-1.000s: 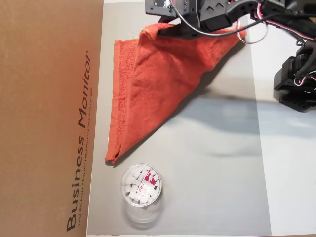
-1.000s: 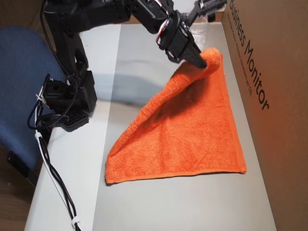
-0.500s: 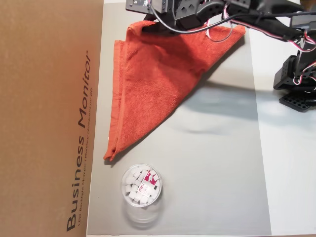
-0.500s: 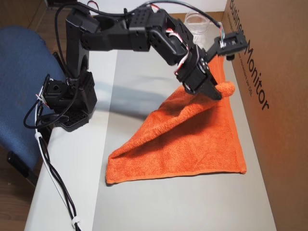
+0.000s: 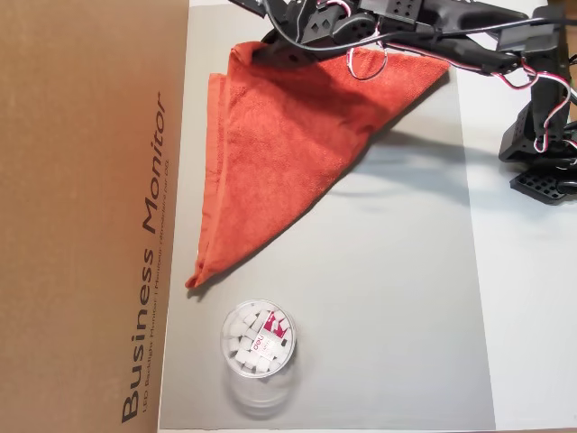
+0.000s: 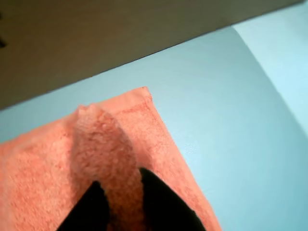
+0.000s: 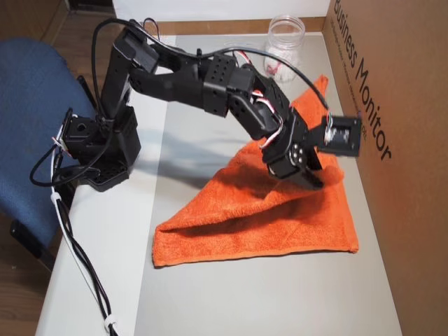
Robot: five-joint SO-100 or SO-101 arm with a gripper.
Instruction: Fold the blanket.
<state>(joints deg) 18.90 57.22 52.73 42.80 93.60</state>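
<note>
We see our arm [image 7: 210, 84] stretched far forward, wrist bent downward; our gripper [image 6: 120, 192] pinches cloth between its black fingers [image 6: 161, 202].

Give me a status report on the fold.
Tool shut on blanket, corner pinched and lifted. Blanket folded to a triangle, carried corner nearing the far one by the box. Jar clear of the path.

A tall cardboard box [image 5: 90, 216] walls off one whole side of the grey mat [image 5: 397, 298], touching its edge, so nothing passes there. A clear plastic jar [image 5: 258, 341] stands on the mat near the box, just beyond the towel [image 5: 288, 144] tip. The rest of the mat lies open. The arm's base [image 7: 98, 150] sits off the mat on the opposite side.
</note>
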